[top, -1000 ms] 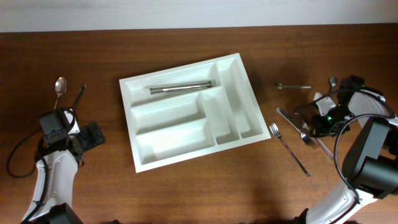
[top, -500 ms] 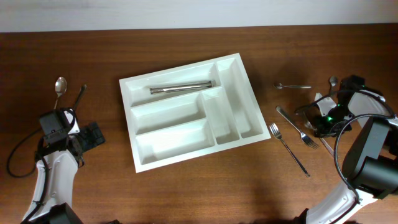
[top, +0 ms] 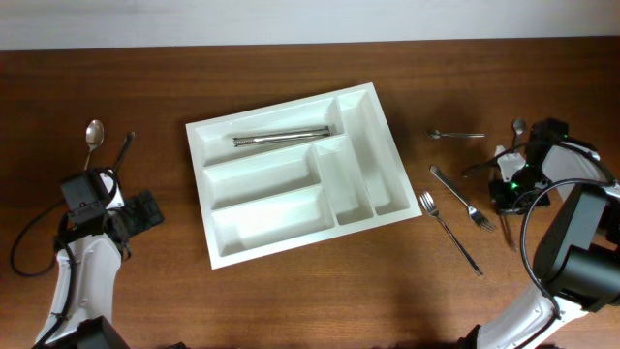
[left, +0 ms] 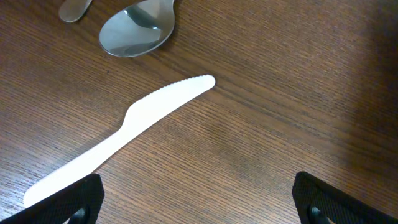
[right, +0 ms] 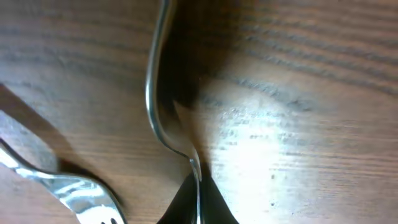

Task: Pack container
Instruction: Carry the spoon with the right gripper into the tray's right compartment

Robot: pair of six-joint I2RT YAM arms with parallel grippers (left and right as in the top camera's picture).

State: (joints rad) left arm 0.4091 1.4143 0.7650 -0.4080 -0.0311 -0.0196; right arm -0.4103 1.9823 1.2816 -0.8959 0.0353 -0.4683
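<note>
Container (top: 262, 179) at middle of desk (top: 291, 310), one metal piece (top: 281, 139) in its far long slot. Right gripper (top: 506, 191) low over cutlery (top: 465, 199) at right: pinch the one handle (right: 160, 93) squarely, clear of the adjacent fork (right: 81, 193), before lifting. Its jaws are shut on a thin handle; left gripper (left: 199, 205) gapes above a white knife (left: 124, 124).

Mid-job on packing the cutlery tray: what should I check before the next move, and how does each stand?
1. Cutlery tray flat, uncovered: ok.
2. Free compartments: ok, only the far long one holds a metal utensil.
3. Right gripper near cutlery: ok, beside a fork.
4. Right gripper's hold on anything: ok, shut on a thin handle.
5. Left gripper open: ok, white plastic knife lies before it.
</note>
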